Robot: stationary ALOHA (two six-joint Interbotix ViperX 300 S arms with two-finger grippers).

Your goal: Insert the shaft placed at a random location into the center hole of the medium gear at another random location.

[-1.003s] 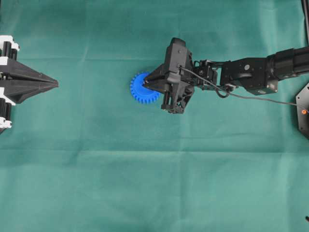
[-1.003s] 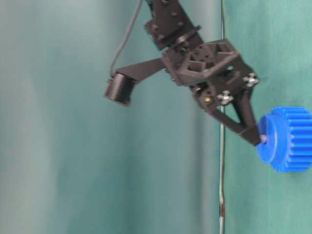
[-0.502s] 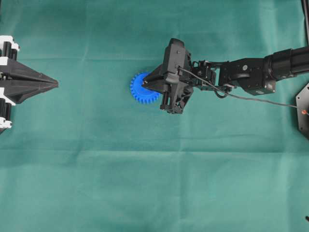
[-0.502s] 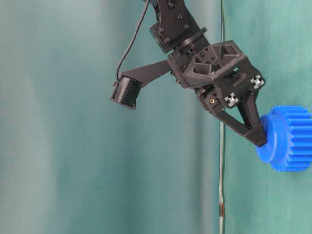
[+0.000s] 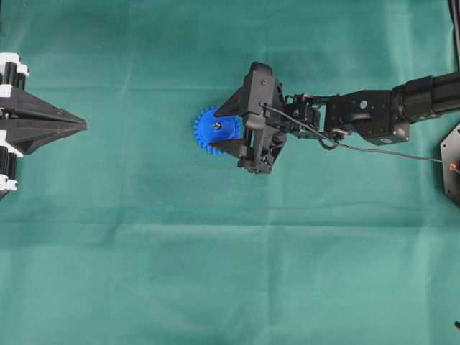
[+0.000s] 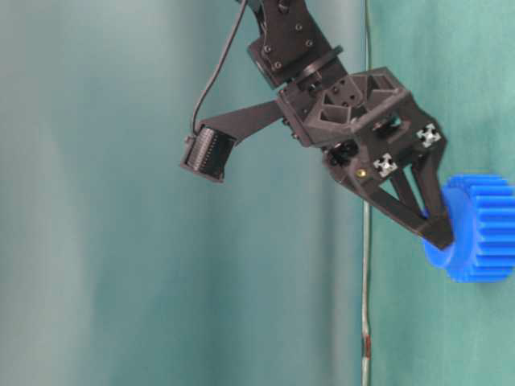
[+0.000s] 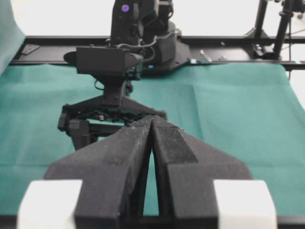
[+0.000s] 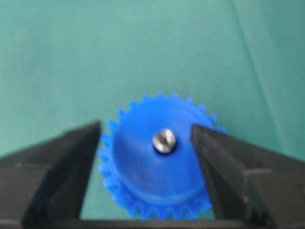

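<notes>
The blue medium gear (image 5: 210,136) lies flat on the green cloth, and shows in the right wrist view (image 8: 152,176) and the table-level view (image 6: 485,229). The silvery shaft (image 8: 164,141) stands in the center hole of its hub, with only its top end showing; it is a small speck from overhead (image 5: 216,126). My right gripper (image 5: 218,131) is open, its fingers (image 8: 71,162) on either side of the hub and apart from the shaft. My left gripper (image 5: 80,126) is shut and empty at the far left, its tips (image 7: 151,118) pointing toward the right arm.
The right arm (image 5: 366,111) and its cable reach in from the right edge. A black plate (image 5: 451,162) with an orange dot sits at the right edge. A black frame rail (image 7: 228,40) runs along the far side of the table.
My right gripper has opened and let go of the shaft, which now sits in the gear's center hole. The left arm has not moved.
</notes>
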